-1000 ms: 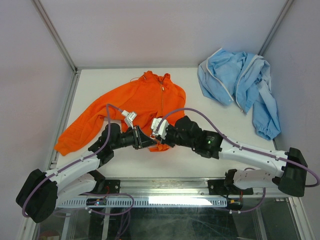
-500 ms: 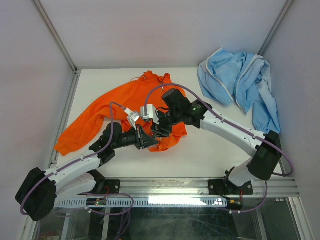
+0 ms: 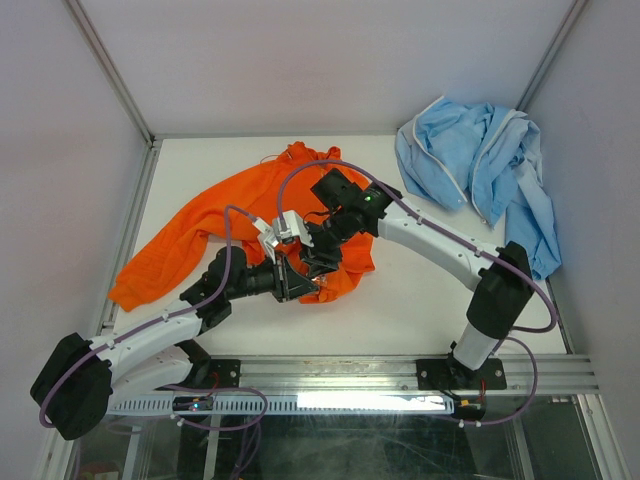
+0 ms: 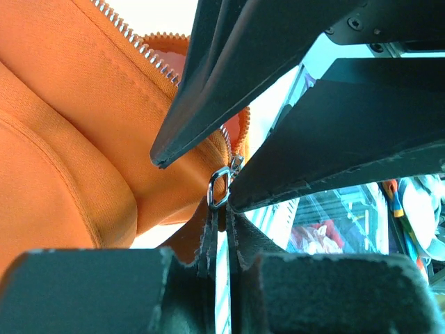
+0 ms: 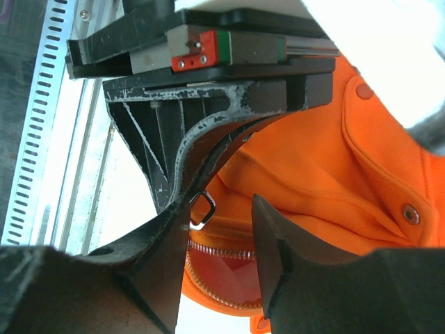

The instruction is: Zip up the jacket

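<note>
On the white table (image 3: pixel 430 300), left of centre: looking at the jacket (image 3: pixel 270 205) lying spread out, one sleeve trailing toward the near-left corner, collar toward the far edge. Pinching its zipper pull w/ the left gripper (image 4: pixel 217 243), jaws closed tight on the small metal ring right by the zip's lower end. Reaching over the jacket w/ the right gripper (image 5: pixel 221 209), pointing back toward the arm bases and meeting the left gripper almost tip to tip above the hem. Holding the right jaws partly apart, clamping nothing; orange fabric showing thru the gap. Seeing the zipper pull (image 4: pixel 218 188), a small metal ring, sitting just beside one right finger at the mouth of that gap; touching or not, cannot tell. Showing bare zipper teeth (image 4: pixel 139 52) along one front edge in left wrist view, so not joined at that spot. Also spotting a light blue garment (image 3: pixel 480 170) w/ white trim, lying crumpled at the far-right corner, well apart from the jacket.
</note>
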Available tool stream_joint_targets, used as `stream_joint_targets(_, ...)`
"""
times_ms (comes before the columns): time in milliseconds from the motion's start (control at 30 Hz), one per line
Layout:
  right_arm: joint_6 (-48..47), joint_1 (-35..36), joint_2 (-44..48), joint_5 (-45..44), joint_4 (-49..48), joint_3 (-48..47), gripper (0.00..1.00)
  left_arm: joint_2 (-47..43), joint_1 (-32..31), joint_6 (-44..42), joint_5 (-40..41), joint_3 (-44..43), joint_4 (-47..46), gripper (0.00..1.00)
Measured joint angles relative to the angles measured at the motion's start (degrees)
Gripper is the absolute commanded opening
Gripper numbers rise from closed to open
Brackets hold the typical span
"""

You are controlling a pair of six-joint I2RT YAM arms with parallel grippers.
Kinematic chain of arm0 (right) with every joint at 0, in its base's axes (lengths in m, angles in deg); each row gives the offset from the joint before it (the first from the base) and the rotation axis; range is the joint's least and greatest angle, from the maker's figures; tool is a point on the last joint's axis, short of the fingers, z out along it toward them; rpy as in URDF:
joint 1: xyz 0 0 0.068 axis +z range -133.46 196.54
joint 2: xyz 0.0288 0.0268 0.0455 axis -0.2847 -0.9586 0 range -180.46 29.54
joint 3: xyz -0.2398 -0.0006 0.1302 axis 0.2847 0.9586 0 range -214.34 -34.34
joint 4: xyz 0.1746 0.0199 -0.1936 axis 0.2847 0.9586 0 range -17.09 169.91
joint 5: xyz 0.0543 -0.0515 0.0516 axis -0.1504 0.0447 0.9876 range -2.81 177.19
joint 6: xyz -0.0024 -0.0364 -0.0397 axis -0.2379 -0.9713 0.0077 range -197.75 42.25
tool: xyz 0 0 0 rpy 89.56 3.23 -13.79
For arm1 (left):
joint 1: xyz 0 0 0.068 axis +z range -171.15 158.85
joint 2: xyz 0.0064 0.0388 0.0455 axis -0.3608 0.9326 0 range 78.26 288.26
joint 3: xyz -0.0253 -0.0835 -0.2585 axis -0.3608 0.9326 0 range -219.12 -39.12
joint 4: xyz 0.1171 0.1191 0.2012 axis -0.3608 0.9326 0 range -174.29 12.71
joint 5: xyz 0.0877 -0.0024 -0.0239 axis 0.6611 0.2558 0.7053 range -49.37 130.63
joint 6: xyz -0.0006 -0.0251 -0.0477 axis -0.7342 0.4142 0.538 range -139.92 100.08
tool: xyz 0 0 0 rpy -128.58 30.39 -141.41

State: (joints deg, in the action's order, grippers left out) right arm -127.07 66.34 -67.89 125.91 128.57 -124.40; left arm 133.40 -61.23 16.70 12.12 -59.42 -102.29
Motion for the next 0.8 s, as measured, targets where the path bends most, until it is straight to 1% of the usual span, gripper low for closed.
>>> stream_joint_targets(133,-1.55,-0.26,-1.79,1.22,3.21,-1.79,0.4,0.0,-0.11,-0.11,-0.02,-0.02,0.02,0.0)
stream_joint_targets(233,-2.23,-0.5,-2.69,1.95,4.7,-2.43,0.34,0.0,-0.13,-0.24,0.0,-0.02,0.04,0.0)
stream_joint_targets(300,-2.45,-0.59,-2.99,2.62,5.38,-2.6,0.27,0.0,-0.13,-0.26,0.0,0.0,0.07,0.0)
stream_joint_targets(400,-2.64,-0.59,-3.26,3.5,5.99,-2.64,0.13,0.0,-0.13,-0.28,0.13,0.0,0.15,0.0)
stream_joint_targets(467,-2.67,-0.66,-3.37,4.22,5.99,-2.71,0.0,0.0,-0.15,-0.31,0.15,0.0,0.46,0.0)
stream_joint_targets(667,-1.25,-0.9,-3.34,5.07,5.27,-2.84,0.0,0.0,-0.46,-0.33,0.92,0.0,1.14,0.0)
stream_joint_targets(800,3.74,-1.53,-1.05,2.67,-1.18,0.87,0.0,-0.02,-0.46,-0.26,1.36,0.0,1.46,0.0)
